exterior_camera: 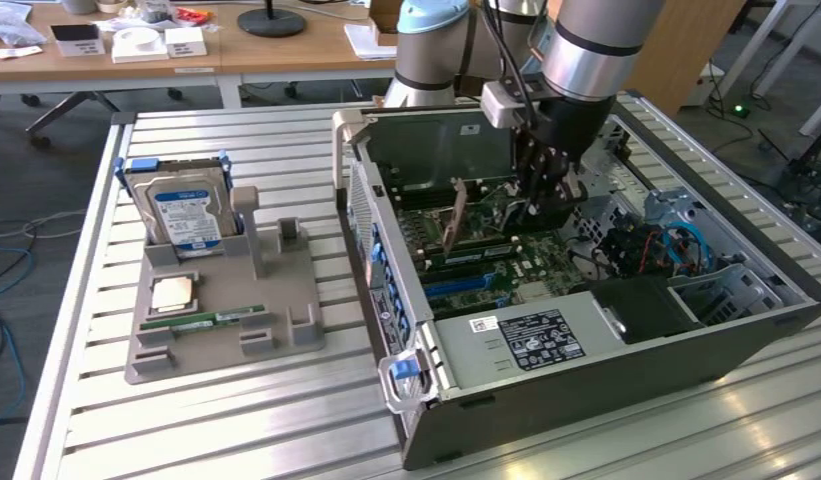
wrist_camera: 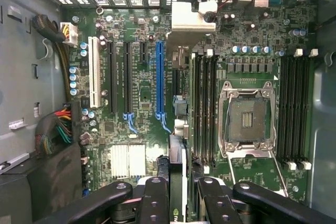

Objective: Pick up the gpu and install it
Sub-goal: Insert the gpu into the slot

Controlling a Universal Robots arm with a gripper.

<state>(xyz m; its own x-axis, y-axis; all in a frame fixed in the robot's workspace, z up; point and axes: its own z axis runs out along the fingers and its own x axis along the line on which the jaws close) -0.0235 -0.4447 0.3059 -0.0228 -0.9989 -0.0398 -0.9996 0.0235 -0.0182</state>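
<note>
One arm works inside the open PC case [exterior_camera: 624, 340] in the exterior view. Its gripper [exterior_camera: 541, 195] sits low in the case, over the mobo. The gpu [exterior_camera: 453, 218], a black card, stands on edge inside the case, close by the jaws. Outside the case, toward the exterior view's left, a grey parts holder [exterior_camera: 283, 330] on the table [exterior_camera: 117, 400] carries an HDD [exterior_camera: 183, 215] w/ a blue-white label, a RAM stick [exterior_camera: 203, 320] and a CPU chip [exterior_camera: 173, 292]. The HDD label and the black PSU sticker [exterior_camera: 533, 338] on the case are too small to read.

Wrist view: the gripper [wrist_camera: 181, 195] has its jaws pinching the gpu [wrist_camera: 177, 153], seen edge-on. What looks like the bracket end [wrist_camera: 189, 17] points toward the case's vented rear wall. The card edge runs parallel to the blue PCIe slot [wrist_camera: 159, 77] and appears just beside it on the RAM-slot side, not seated yet.

To do this well, imo:
- Square the connector over the blue slot.
- Keep the card upright.
- Line the bracket up w/ the rear opening.
- Press straight down w/o twist.
- Mind the slot latch.

A green-white mark on the card near the jaws is cut off and can't be read.
</note>
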